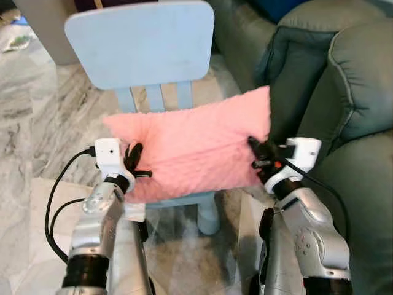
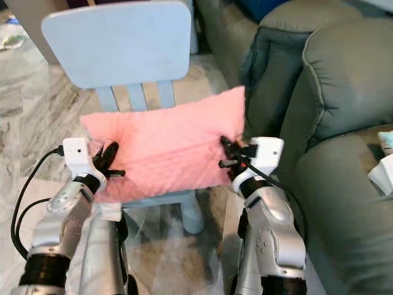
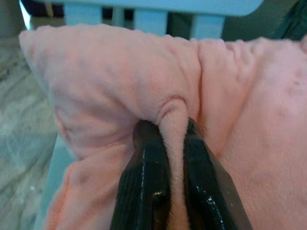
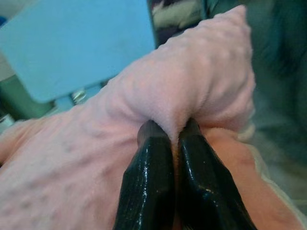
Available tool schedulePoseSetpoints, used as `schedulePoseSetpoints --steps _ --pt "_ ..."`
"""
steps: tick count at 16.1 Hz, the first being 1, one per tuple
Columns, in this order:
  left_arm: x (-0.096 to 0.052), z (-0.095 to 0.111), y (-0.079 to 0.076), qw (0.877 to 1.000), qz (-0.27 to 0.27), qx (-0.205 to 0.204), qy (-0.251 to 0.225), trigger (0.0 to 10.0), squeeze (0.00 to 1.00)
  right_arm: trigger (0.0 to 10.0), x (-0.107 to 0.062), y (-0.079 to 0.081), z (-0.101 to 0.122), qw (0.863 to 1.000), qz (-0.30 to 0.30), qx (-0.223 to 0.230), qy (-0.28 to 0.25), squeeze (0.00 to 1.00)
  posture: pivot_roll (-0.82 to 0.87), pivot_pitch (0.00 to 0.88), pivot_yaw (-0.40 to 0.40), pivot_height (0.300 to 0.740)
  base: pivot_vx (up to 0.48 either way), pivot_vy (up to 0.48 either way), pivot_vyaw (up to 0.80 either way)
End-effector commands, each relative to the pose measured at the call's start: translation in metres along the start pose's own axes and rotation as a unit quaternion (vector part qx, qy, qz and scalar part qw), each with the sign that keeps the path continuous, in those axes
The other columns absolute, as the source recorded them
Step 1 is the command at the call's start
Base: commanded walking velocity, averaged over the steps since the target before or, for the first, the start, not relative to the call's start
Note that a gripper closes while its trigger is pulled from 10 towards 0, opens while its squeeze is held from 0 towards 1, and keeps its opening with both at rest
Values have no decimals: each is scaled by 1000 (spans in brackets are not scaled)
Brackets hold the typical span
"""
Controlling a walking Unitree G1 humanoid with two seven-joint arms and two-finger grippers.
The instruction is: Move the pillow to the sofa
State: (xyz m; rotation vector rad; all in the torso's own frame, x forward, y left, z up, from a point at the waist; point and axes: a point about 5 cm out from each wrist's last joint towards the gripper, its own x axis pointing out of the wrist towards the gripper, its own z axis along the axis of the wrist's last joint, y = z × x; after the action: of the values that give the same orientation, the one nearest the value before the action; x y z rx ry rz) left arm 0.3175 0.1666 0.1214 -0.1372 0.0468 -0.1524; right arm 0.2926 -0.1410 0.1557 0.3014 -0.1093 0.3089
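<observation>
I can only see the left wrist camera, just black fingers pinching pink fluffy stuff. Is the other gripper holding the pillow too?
Observer: Yes. The right gripper is shut on a fold of the pink pillow at its right edge.
Operator: Where is the pillow?
Observer: In the air over the seat of a small light blue chair, held up by both grippers.
Operator: Is the sofa close?
Observer: A grey-green sofa stands just to the robot's right of the chair.
Operator: Where does my gripper grab it?
Observer: The left gripper pinches the pillow's lower left edge.
</observation>
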Motion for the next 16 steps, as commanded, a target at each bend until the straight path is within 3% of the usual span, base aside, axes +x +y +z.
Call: schedulePoseSetpoints --steps 1,6,8,16 --pt "-5 3 -2 999 0 38 -17 10000 0 10000 -2 7 12 999 -2 -33 -33 0 -131 20 73 412 0 0 0" --pt "-35 -21 13 989 70 125 -30 10000 0 10000 -29 -3 -2 997 -54 -62 -4 0 -147 22 69 412 0 0 0" --pt "-43 -33 20 986 80 142 -16 10000 0 10000 -30 -3 -4 996 -64 -67 5 0 -151 21 70 412 0 0 0" --pt "-32 -25 8 988 83 124 -49 10000 0 10000 -17 0 10 995 -37 -93 -3 0 -138 7 29 412 0 0 0"
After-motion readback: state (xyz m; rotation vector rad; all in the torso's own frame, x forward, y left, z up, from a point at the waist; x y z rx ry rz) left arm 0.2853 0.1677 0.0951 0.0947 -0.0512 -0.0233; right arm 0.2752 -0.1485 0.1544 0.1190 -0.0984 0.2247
